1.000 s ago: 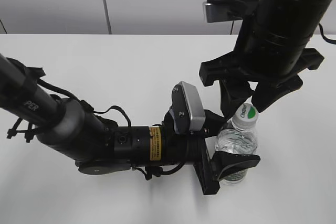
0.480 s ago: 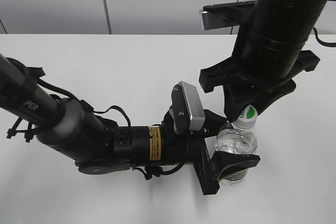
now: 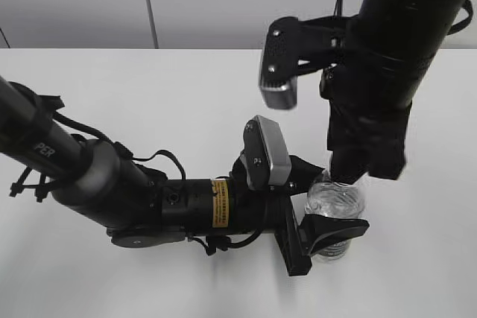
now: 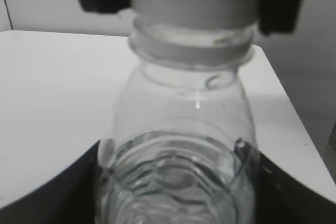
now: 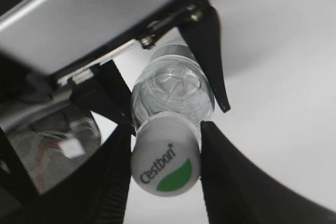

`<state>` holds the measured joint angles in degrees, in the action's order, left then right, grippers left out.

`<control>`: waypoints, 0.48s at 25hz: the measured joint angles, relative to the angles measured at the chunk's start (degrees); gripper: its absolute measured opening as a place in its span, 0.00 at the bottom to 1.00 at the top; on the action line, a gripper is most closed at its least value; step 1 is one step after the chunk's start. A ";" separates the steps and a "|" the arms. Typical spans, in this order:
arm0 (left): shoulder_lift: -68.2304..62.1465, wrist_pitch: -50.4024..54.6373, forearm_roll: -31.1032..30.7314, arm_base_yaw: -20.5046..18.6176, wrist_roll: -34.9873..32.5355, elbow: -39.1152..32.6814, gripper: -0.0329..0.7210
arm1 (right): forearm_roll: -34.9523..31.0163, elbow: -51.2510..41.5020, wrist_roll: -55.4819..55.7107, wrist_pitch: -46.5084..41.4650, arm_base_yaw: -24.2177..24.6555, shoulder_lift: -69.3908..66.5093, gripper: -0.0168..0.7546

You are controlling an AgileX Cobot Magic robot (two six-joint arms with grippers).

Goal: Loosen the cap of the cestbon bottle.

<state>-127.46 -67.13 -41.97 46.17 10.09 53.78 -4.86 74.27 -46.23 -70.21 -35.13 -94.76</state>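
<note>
Cestbon bottle [image 3: 335, 210] stands upright on the white surface [image 3: 186, 94], body clamped in the left gripper [image 3: 328, 217]. Right gripper [image 5: 165, 153] comes from above, fingers [image 5: 226, 182] pressed on both sides of the cap [image 5: 166, 162], grasping it.

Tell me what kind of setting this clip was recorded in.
Probably a lab or test bench: a bare white table, plain grey wall panels behind it, and only the cestbon bottle between two robot arms.
</note>
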 joint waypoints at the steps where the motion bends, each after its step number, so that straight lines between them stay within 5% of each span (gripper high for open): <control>1: 0.00 0.06 0.10 0.00 0.00 0.00 0.74 | 0.00 0.00 -9.15 0.00 0.00 0.00 0.42; 5: 0.00 0.18 0.23 0.00 -0.05 0.00 0.74 | 0.00 0.00 -26.10 -0.22 0.00 0.00 0.42; 12: 0.00 0.18 0.30 0.00 -0.05 0.00 0.74 | 0.00 0.05 -22.61 -0.22 0.00 0.05 0.42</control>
<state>-127.46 -66.95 -41.67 46.17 10.04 53.78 -4.86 74.33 -68.84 -70.43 -35.13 -94.71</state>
